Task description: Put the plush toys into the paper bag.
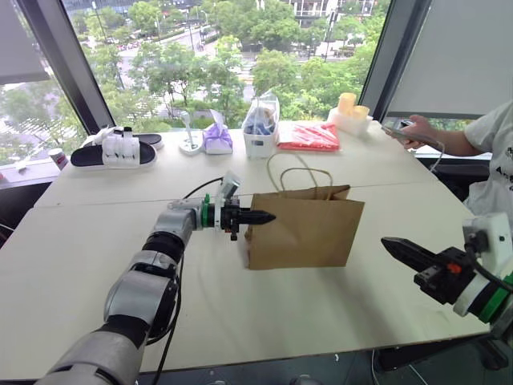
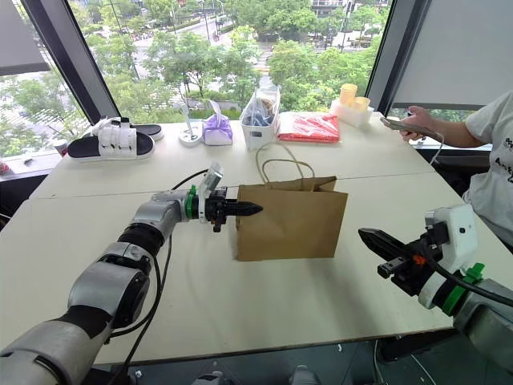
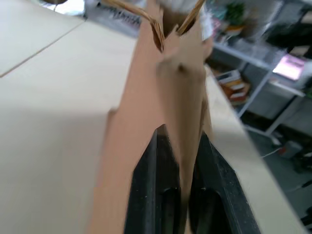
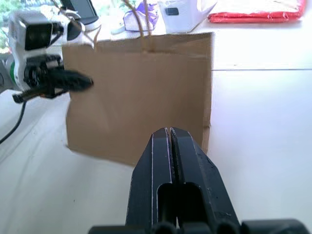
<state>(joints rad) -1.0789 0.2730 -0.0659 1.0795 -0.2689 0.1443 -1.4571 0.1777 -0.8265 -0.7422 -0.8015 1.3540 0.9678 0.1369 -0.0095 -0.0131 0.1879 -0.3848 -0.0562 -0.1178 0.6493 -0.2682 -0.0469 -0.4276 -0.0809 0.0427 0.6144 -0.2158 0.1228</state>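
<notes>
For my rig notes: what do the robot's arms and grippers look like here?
Both arms are silver-grey shells with black joints and a green ring at the wrist. A black cable loops along the left arm. The left gripper and right gripper each have tapered black fingers; the right wrist carries a white block, and the black gripper body there has an orange spot.

Paper bag (image 1: 304,228) interior hidden; person (image 1: 489,152) cut off.

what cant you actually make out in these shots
- Inside of the paper bag: its brown wall hides it in both eye views, so whether the plush toys are in it is unknown.
- Left gripper: paper between the fingers in the left wrist view; clamped or loose is unclear.
- Person: cut off by the edge.
</notes>
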